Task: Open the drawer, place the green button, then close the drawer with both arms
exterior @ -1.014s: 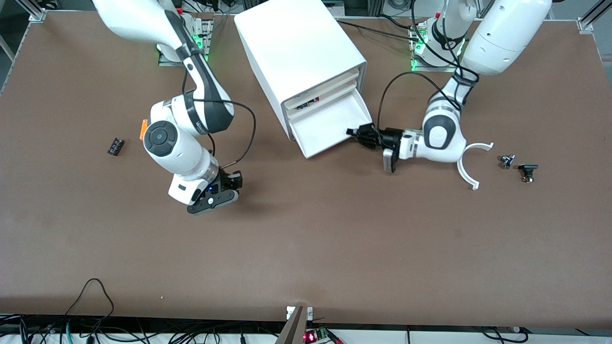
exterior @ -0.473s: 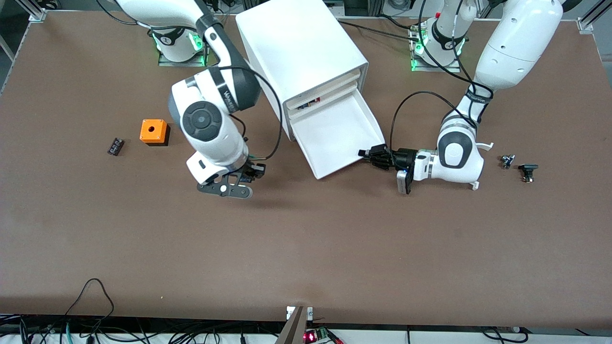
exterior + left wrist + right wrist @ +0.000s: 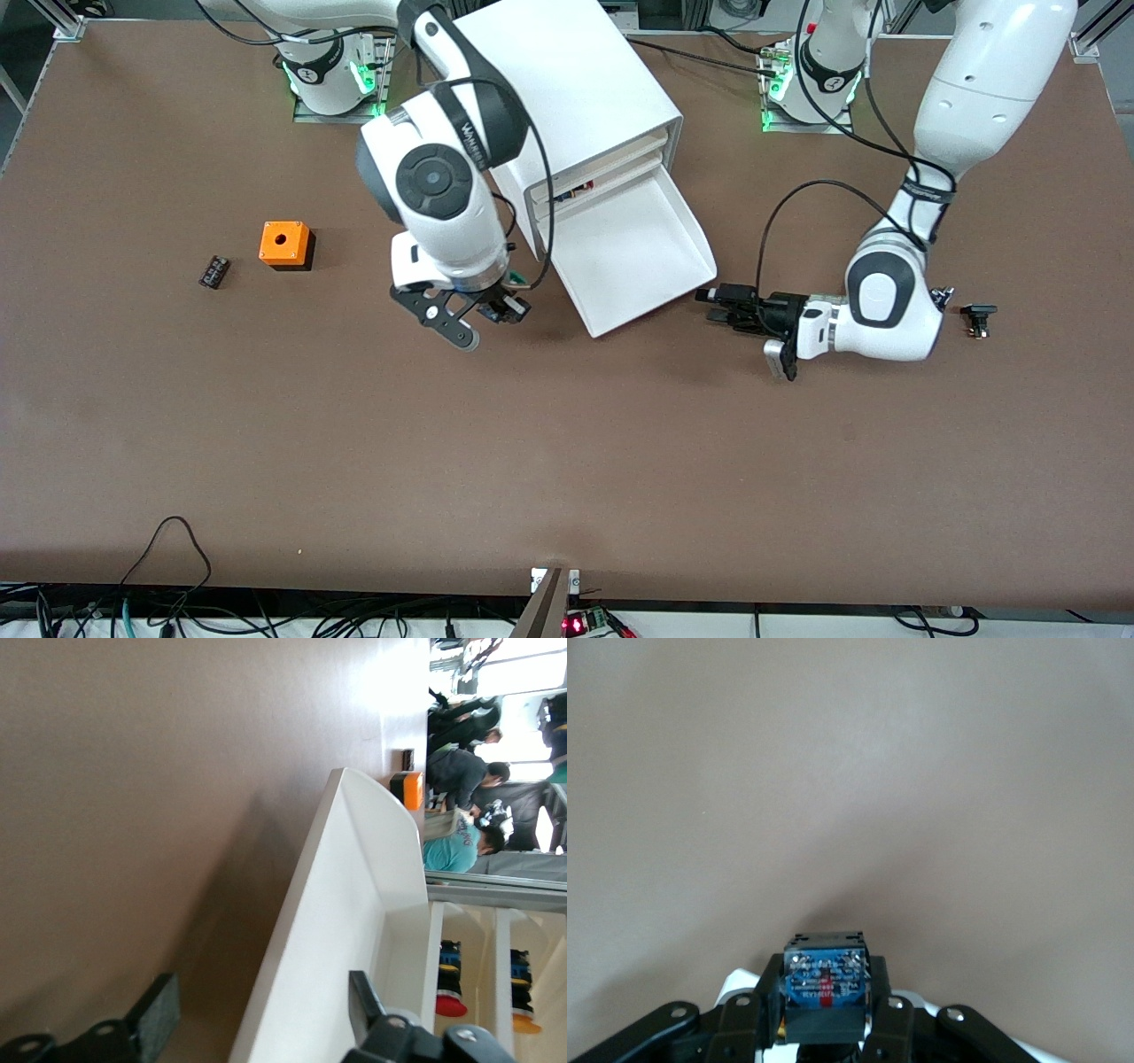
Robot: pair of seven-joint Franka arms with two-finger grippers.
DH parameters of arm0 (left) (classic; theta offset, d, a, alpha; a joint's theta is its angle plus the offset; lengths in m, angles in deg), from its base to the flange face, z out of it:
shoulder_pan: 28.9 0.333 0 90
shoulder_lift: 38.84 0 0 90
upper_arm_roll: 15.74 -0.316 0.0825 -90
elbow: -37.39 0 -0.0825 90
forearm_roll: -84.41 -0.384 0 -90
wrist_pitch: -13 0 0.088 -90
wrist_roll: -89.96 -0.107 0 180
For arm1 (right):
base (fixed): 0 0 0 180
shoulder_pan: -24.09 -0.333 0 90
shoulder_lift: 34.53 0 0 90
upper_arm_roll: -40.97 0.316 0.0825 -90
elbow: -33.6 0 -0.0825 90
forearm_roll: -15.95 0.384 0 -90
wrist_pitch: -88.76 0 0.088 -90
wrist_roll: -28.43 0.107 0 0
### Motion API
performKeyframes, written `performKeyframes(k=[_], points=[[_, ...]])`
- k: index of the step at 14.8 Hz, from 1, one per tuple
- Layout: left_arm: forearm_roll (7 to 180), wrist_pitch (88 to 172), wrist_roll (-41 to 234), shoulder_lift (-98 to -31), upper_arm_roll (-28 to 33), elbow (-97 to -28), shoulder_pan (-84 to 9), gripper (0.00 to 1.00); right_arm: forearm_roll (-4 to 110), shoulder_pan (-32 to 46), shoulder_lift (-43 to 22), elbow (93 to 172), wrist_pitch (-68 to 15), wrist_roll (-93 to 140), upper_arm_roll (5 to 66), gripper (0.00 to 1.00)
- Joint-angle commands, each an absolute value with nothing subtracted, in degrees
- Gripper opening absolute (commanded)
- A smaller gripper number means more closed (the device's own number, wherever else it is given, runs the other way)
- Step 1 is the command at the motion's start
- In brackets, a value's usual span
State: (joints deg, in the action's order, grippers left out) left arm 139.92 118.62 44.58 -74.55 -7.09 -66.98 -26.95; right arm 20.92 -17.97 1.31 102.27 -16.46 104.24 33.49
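Counter [image 3: 567, 461] carrying white drawer cabinet [image 3: 567, 97], bottom drawer [image 3: 633, 257] standing pulled out. Left tool [image 3: 719, 303] released, fingers spread, sitting just beside drawer's front corner. Right tool [image 3: 496, 310] hovering over counter beside drawer, clenching button [image 3: 826, 985]; green cap partly visible on side toward cabinet. Step in hand: carrying button to drawer. Next move calling for shifting right tool over drawer tray, lowering, releasing.
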Motion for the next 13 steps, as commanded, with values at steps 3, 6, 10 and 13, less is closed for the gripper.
performKeyframes(k=[3, 6, 10, 13], points=[[122.9, 109.7, 64.3, -70.4, -7.0, -56.7, -25.9, 1.00, 20.3, -24.0, 6.0, 96.1, -18.4, 123.8, 33.1, 0.00], [110.3, 103.8, 78.0, -69.1, -6.3, -48.3, -26.1, 1.00, 20.1, -26.4, 8.4, 96.1, -22.0, 132.0, 32.9, 0.00], [98.0, 99.3, 87.8, -68.5, -5.6, -41.1, -27.2, 1.00, 16.8, -29.3, 13.6, 96.0, -26.8, 138.5, 32.7, 0.00], [87.2, 99.4, 88.3, -66.2, -5.5, -40.5, -28.6, 1.00, 16.7, -30.3, 16.4, 95.1, -28.8, 141.3, 32.6, 0.00]])
